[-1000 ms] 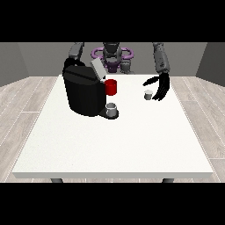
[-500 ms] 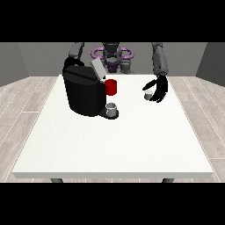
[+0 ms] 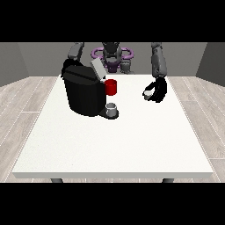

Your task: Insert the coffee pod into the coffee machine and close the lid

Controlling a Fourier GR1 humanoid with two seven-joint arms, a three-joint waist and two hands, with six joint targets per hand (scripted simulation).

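A single front view looks from across the white table, set high and angled down toward the robot at the far edge. The camera stands well back: the whole tabletop fits, with wood floor on both sides. No second view is given.

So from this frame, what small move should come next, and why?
Probably lift the hand at the view's right with the coffee pod and carry it towards the coffee machine. The small white pod sits within that hand's curled fingers, well to the side of the machine, and the lid stands tilted up, so the top looks open to receive it.
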